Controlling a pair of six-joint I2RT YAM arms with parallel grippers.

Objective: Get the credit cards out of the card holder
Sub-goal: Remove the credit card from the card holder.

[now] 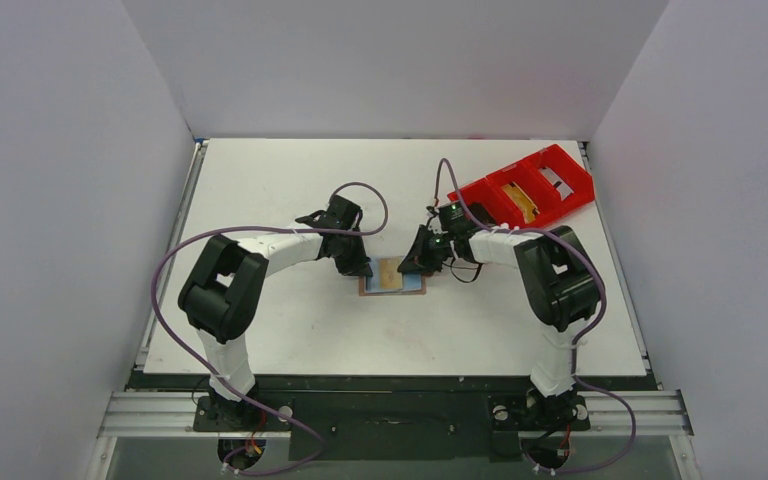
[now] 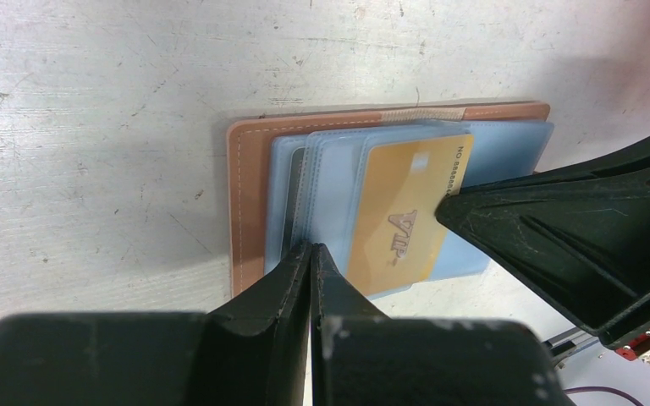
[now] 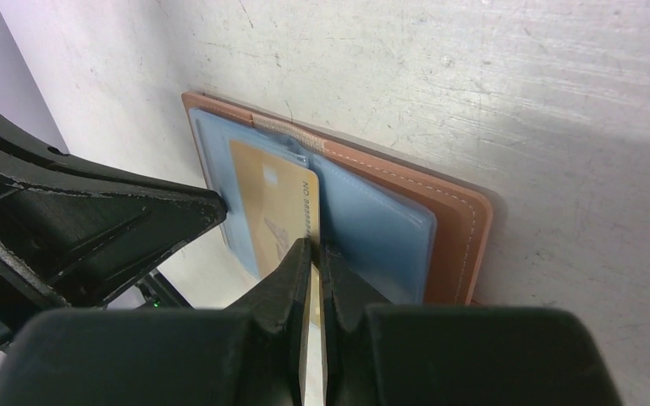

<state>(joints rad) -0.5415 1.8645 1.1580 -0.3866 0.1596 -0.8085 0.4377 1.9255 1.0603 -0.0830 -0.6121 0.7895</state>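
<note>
At the table's near edge, two black-and-white arms rise from their bases and bend inward over the white tabletop (image 1: 280, 180). Between them, about mid-table, lies the small tan-brown leather-like folding card holder (image 1: 393, 277). It is opened flat with its pale blue-grey inner pockets facing up.

The left gripper (image 2: 311, 247) is over the holder's left half. Its black fingers are pressed together with nothing between them, and their tips rest on the blue-grey pockets just inside the tan border.

A gold plastic card marked VIP (image 2: 406, 220) lies across the pockets. The right gripper (image 3: 315, 245) meets this card at its right end. Its fingers are pinched almost together, and the card's edge runs into the thin slit between them, so it grips the card. The two grippers point toward each other over the holder without touching.

Farther back, near the table's far right corner and well apart from the holder, sits a red plastic compartment tray (image 1: 563, 154). A yellow item lies in its middle section.
</note>
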